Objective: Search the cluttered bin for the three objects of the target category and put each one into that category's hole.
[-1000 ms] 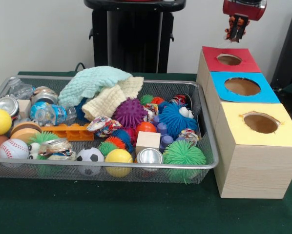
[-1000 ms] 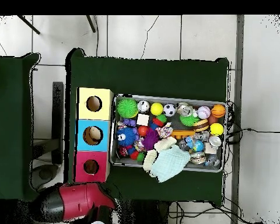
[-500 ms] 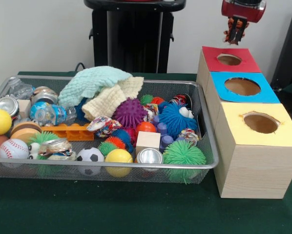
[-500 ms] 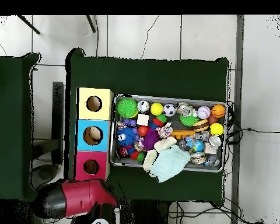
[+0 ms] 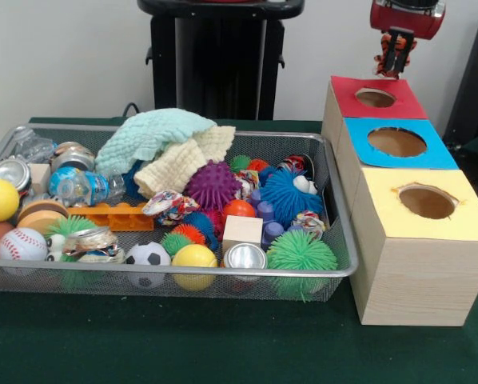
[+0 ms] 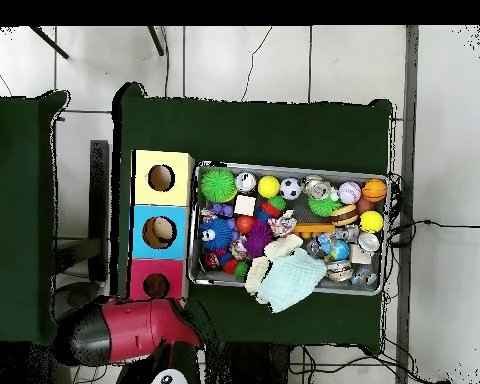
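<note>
My gripper [image 5: 394, 66] hangs high above the back edge of the red-topped box [image 5: 399, 102], near its round hole [image 5: 375, 98]. It is shut on a small orange toy with dark stripes [image 5: 404, 46], which sticks out around the black fingers. In the overhead view the red arm [image 6: 134, 330] covers the near end of the red box [image 6: 144, 290] and hides the gripper. The wire bin [image 5: 339, 232] holds balls, spiky toys, cans, blocks and cloths.
A blue-topped box [image 5: 431, 156] and a yellow-topped box [image 5: 463, 228] stand in a row with the red one, right of the bin. A mint cloth [image 5: 151, 132] and a cream cloth [image 5: 179, 164] lie piled at the bin's back.
In the front view the gripper with the toy has shifted slightly right and down. In the overhead view the arm has moved closer over the red box.
</note>
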You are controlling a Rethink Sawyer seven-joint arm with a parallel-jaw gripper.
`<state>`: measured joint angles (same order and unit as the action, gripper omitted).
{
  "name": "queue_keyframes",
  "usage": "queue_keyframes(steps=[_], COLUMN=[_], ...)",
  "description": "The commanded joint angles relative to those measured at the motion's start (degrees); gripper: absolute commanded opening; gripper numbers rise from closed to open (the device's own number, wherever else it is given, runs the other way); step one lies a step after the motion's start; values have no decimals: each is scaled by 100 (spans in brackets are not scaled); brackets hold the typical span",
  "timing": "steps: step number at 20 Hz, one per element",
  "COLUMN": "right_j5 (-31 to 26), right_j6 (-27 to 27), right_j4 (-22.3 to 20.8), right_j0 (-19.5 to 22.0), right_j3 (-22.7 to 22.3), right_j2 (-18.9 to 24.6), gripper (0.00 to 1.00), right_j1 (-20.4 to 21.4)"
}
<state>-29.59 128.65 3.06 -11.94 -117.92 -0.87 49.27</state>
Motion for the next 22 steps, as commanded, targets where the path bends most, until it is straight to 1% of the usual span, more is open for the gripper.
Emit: queue_keyframes(steps=[1,6,11,18,22], right_j5=[118,-48,-7,50,64], right_j6=[977,990,937,812,682], right_j4=[327,379,411,445,451], right_j0=[104,58,72,230,379], right_j3=[524,620,555,515,385], right_j2=[63,41,48,106,160], gripper=[0,0,0,0,0], right_j1=[-243,-203,-168,-195,-92])
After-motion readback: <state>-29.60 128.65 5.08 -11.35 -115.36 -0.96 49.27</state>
